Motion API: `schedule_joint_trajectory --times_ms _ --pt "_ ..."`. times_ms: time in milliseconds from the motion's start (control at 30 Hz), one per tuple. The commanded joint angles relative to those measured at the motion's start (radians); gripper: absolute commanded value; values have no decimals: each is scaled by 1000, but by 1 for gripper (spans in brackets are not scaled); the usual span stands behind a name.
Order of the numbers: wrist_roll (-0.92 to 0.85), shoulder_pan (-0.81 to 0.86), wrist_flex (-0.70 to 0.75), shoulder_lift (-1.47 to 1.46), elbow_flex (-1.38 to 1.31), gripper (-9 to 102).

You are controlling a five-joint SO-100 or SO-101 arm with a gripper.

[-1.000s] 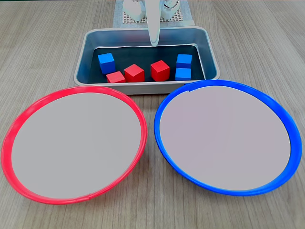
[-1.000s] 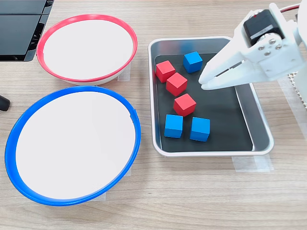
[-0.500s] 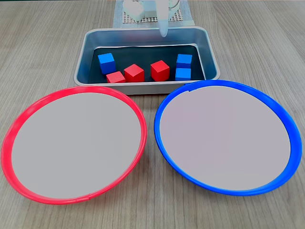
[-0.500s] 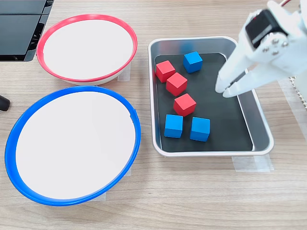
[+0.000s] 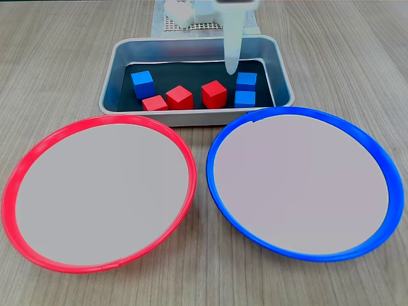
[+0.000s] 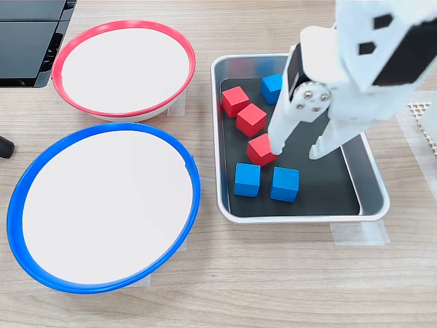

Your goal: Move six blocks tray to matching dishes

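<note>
Hovering over the silver tray, the white gripper points its fingers down with the jaws spread and nothing between them, one fingertip just beside the red cube in the middle of the dark floor and the other out over bare floor. All six blocks lie in the tray: in the angled fixed view, two more red cubes run toward the tray's far-left corner, a blue cube sits at the far edge partly behind the arm, and two blue cubes lie side by side, apart, near the tray's near edge. From the front fixed view the fingers hang above the gap between a red cube and the stacked-looking pair of blue ones (one is behind the other, not on top). Both dishes hold nothing yet: the red-rimmed dish sits toward the wooden table's far-left corner, the blue-rimmed dish nearer its front edge, both close beside the tray's long wall, likely so each carry is short. My guess is the spread stance is a descent to straddle a first cube, probably a blue one by the near edge, though which one cannot be told.
</note>
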Motion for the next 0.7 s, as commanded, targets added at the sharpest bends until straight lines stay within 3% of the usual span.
schedule_joint_trajectory --times_ms 0,267,433,500,667 --pt "6 -15 -25 -49 -46 16" --pt "9 -58 -69 -183 -84 14" --pt "9 -81 -89 -232 -114 0" --pt "2 -86 -78 -244 -135 0" --pt "-94 -97 166 -178 -279 0"
